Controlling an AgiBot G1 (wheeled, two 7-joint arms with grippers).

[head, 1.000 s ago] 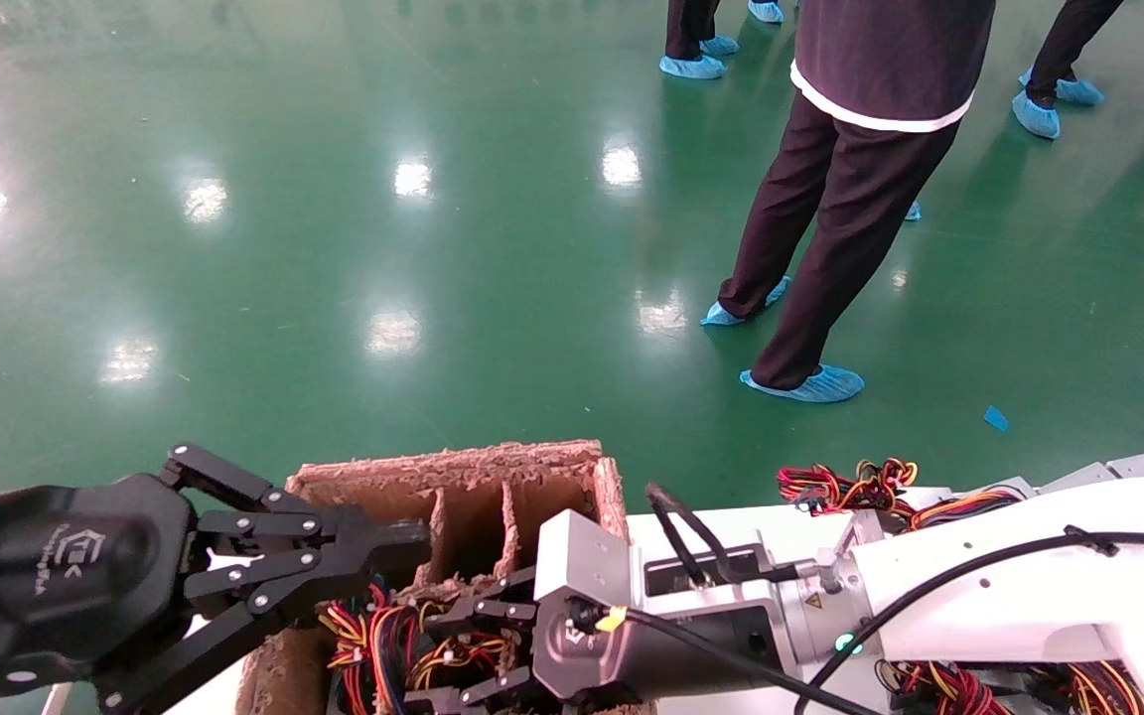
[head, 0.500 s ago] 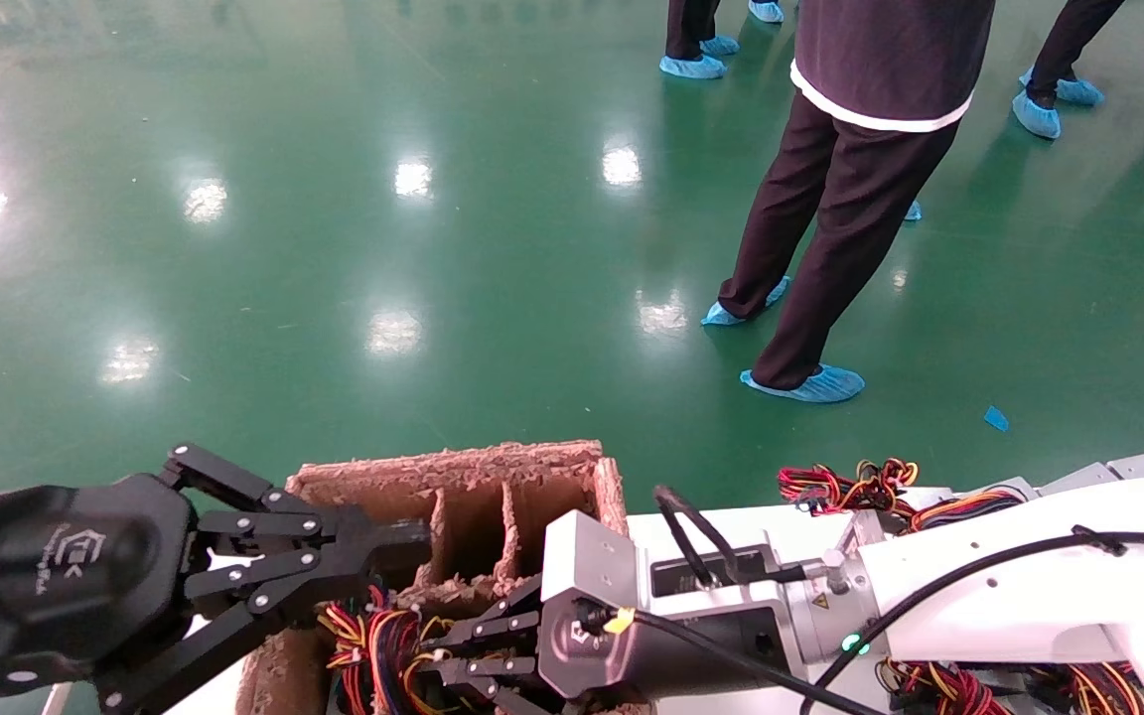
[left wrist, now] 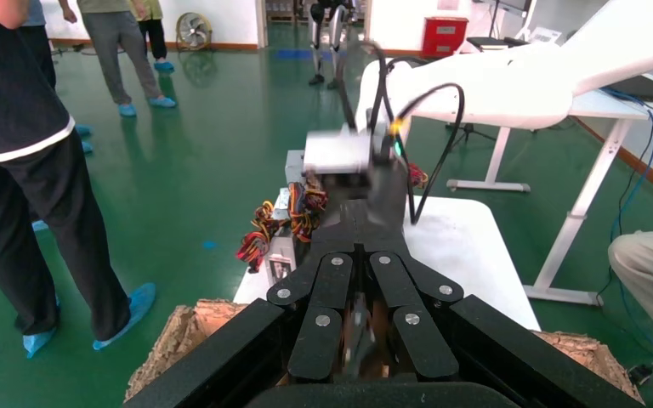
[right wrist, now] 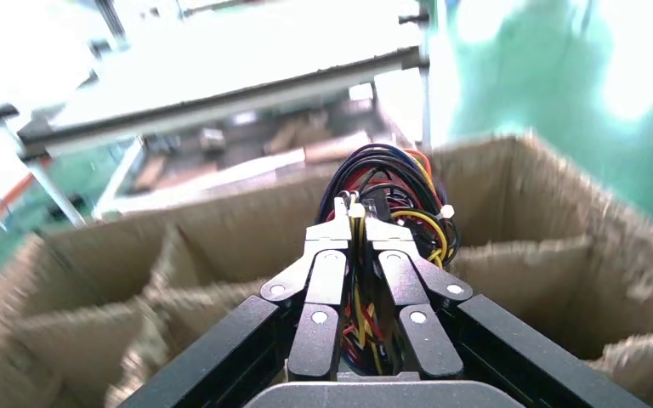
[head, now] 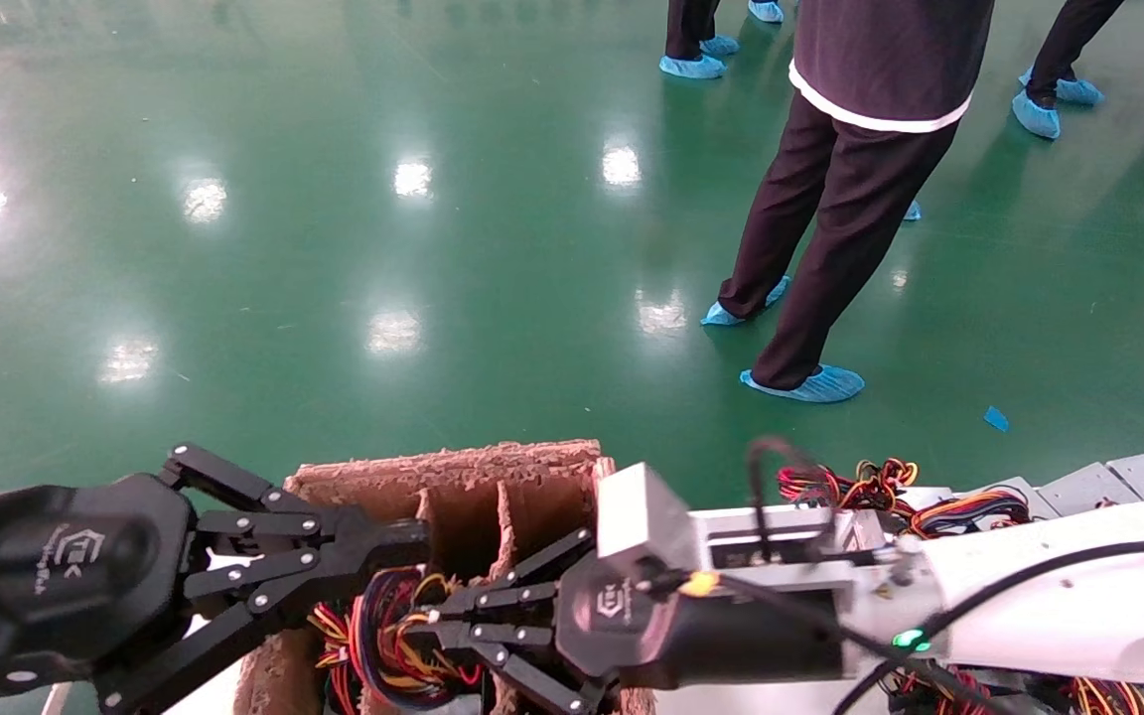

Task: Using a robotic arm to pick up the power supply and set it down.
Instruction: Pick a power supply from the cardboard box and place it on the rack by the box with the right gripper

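- right gripper reaches into the divided cardboard box, fingers clamped narrow on the wire bundle of the power supply; right wrist view shows the fingertips pinched on the red, yellow and dark wires
- only a bit of the power supply's grey metal body visible, below its looped wires, raised at the box's top, over a near compartment
- left gripper held at the box's left side, fingers drawn together with nothing between them; its tip sits at the box rim, just beside the wire loop
- in the way: cardboard dividers rise on either side of the bundle; right arm's grey wrist block and black cable cover part of the box's right wall
- more power supplies with wire bundles lie on the white table behind the right arm, well apart from the box
- surface: white table beside the box, glossy green floor with lamp glare
- person in dark trousers and blue shoe covers stands near the table; more covered feet farther back
- left wrist view only: white right arm from the front, white table, fan, red cabinet
- right wrist view only: inside of the compartments, a table frame beyond the box
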